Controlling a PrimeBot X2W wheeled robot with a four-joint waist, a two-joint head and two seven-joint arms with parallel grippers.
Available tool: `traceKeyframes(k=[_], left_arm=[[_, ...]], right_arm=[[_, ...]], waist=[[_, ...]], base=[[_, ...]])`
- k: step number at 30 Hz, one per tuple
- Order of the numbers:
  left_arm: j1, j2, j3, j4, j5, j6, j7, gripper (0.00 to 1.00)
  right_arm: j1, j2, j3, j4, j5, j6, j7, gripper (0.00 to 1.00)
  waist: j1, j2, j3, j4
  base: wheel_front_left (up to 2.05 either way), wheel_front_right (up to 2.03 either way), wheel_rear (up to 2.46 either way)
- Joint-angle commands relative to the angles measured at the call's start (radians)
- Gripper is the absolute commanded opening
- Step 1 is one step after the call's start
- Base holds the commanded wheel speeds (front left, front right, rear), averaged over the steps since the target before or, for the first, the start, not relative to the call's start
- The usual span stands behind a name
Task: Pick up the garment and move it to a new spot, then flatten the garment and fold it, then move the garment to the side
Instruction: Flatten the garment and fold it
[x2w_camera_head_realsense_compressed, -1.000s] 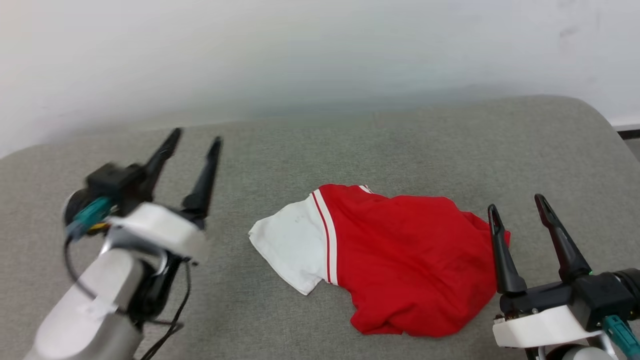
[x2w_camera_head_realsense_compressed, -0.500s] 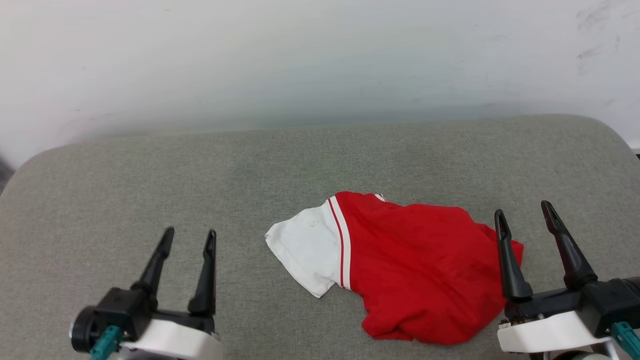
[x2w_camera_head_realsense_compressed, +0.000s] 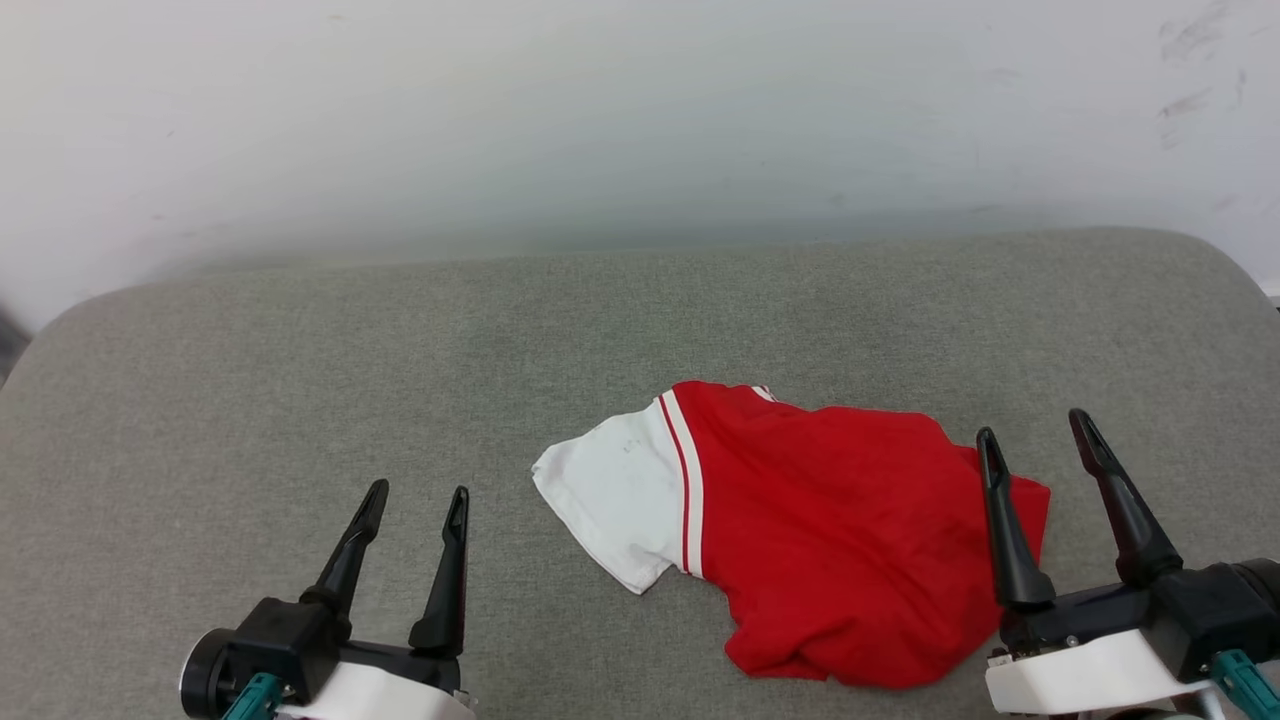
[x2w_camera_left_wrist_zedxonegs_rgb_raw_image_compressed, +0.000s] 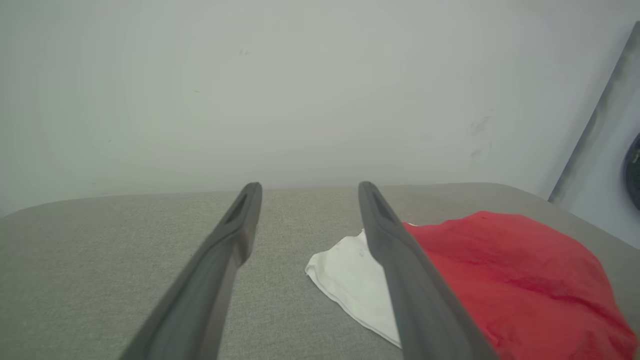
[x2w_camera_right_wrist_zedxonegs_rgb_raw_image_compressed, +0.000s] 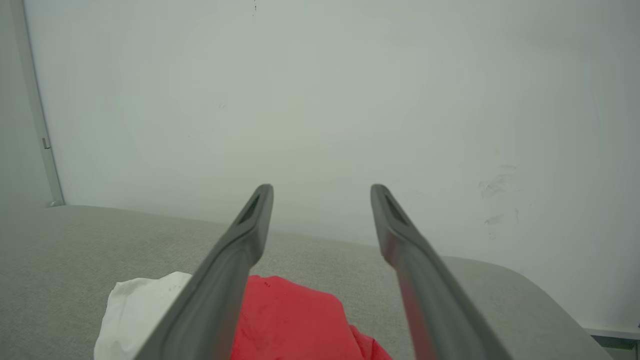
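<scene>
This is a plain indoor room; whether it is a home or a test space cannot be told for sure. A wide grey fabric-upholstered cushion with rounded corners, like a sofa seat or a mattress, stands against a white painted wall. The wall carries dark scuff marks at its upper right. In the right wrist view a pale vertical trim strip with 1 small fitting runs up the wall, like the edge of a door frame. A red jersey lies on the cushion, a domestic touch.
</scene>
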Motion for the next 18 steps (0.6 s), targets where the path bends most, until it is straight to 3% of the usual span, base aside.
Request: traceKeyframes(k=[1, 8, 10, 18], left_arm=[[0.003, -0.007, 0.014, 0.005, 0.014, -0.012, -0.003, 1.00], [-0.043, 0.000, 0.014, 0.063, 0.034, -0.052, 0.003, 1.00], [-0.086, 0.018, -0.002, 0.087, 0.026, -0.067, 0.047, 1.00], [-0.363, 0.119, -0.082, 0.187, -0.078, -0.103, 0.425, 1.00]], right_arm=[[0.003, 0.003, 0.005, -0.001, 0.002, 0.000, -0.002, 1.00], [-0.017, 0.003, 0.012, -0.007, 0.004, 0.000, -0.002, 1.00], [-0.024, 0.003, 0.012, -0.011, 0.006, 0.000, -0.002, 1.00], [-0.061, 0.002, 0.021, -0.020, 0.008, 0.000, -0.002, 1.00]], waist=[[0.0001, 0.0000, 0.005, -0.004], [0.0001, 0.0000, 0.046, -0.037], [0.0001, 0.0000, 0.067, -0.048], [0.0001, 0.0000, 0.154, -0.095]], base=[[0.00, 0.00, 0.00], [0.00, 0.00, 0.00], [0.00, 0.00, 0.00], [0.00, 0.00, 0.00]])
